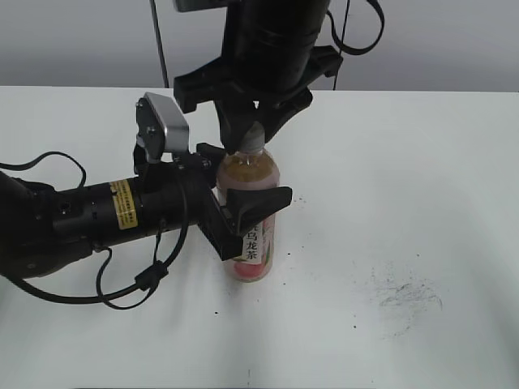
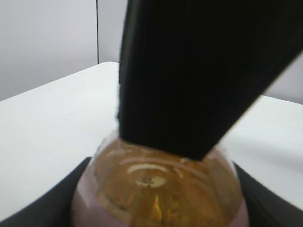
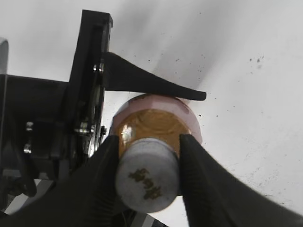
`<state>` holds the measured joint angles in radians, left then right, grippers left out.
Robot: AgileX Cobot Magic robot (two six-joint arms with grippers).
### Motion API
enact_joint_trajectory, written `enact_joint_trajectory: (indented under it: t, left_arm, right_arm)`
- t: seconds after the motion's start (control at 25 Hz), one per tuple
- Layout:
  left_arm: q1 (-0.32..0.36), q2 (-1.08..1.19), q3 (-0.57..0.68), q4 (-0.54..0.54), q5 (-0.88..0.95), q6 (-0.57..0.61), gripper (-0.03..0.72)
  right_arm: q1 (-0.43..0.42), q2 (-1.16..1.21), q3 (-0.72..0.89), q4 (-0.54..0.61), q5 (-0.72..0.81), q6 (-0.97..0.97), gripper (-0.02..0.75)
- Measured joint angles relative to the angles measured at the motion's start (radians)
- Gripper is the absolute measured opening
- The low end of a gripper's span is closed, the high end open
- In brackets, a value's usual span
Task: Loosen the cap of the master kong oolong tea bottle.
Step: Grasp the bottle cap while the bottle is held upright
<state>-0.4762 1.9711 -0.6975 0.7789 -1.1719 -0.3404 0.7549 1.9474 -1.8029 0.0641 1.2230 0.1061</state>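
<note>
White table [image 1: 422, 162], dark scuff marks [image 1: 405, 293] near right; plain grey wall [image 1: 81, 40] behind, far side.

On my exterior feed the master kong oolong tea bottle [image 1: 253, 219] carries a white vertical strip low on its label with black Chinese characters; I can read 乌龙茶 running downward, partly cut off by the dark finger in front. The left arm [image 1: 89, 215] has a yellow sticker [image 1: 122, 203] with dark print on its barrel, too small for me to read. On my right wrist feed the cap [image 3: 147, 175] shows a brown printed mark on its top, blurred, so I cannot make out the characters. My left wrist feed shows no text.
</note>
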Motion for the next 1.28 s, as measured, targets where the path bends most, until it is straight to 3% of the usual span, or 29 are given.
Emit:
enact_joint_trajectory:
  t: [0.24, 1.28]
  left_arm:
    - [0.000, 0.000, 0.000, 0.000, 0.000, 0.000, 0.446]
    - [0.000, 0.000, 0.000, 0.002, 0.000, 0.000, 0.446]
  right_arm:
    - [0.000, -0.001, 0.000, -0.011, 0.000, 0.000, 0.347]
    - [0.000, -0.022, 0.000, -0.003, 0.000, -0.022, 0.354]
